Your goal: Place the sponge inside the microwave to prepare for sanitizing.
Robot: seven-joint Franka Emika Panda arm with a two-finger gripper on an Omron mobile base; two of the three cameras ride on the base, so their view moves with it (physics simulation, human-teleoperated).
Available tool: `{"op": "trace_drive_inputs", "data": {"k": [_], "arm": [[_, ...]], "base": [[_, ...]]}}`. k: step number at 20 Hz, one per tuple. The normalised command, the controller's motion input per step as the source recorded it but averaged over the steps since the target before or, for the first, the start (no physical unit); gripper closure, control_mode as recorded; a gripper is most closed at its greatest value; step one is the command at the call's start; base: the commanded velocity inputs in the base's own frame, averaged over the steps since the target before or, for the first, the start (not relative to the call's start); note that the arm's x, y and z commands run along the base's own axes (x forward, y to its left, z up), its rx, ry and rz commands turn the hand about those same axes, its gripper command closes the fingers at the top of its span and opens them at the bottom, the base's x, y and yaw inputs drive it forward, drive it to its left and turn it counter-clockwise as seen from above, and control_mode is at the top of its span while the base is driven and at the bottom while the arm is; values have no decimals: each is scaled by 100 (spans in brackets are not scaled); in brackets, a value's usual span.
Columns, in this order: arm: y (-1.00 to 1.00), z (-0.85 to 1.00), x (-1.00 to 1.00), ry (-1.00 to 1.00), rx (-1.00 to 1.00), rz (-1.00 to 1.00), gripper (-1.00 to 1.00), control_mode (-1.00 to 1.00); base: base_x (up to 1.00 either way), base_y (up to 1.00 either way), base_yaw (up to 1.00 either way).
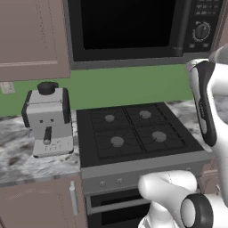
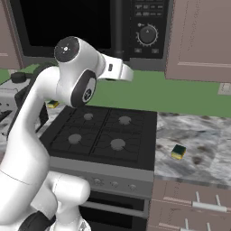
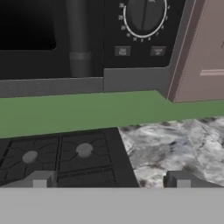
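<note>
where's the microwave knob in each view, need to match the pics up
Left base view: the round knob sits at the upper right, on the microwave side panel.
Right base view: the knob is at top centre, right of the dark door.
Hand view: the knob is at top centre, cut by the upper edge.
Shared landmark: the black stove directly below the microwave.
</note>
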Motion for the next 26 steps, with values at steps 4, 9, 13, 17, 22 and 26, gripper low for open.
{"op": "trace_drive_inputs", "data": {"k": [4, 9, 13, 17, 22, 26], "arm": [[3, 45, 13, 0, 2, -2, -100, -100], [2, 2, 8, 0, 2, -3, -100, -100], [11, 0, 53, 0, 0, 0, -100, -100], [14, 0, 81, 0, 0, 4, -100, -100], [0, 1, 44, 0, 0, 3, -100, -100], [-1, 1, 42, 0, 3, 0, -100, -100]], "base": [[0, 0, 0], [0, 0, 0], [0, 0, 0], [0, 0, 0], [0, 0, 0], [0, 0, 0]]}}
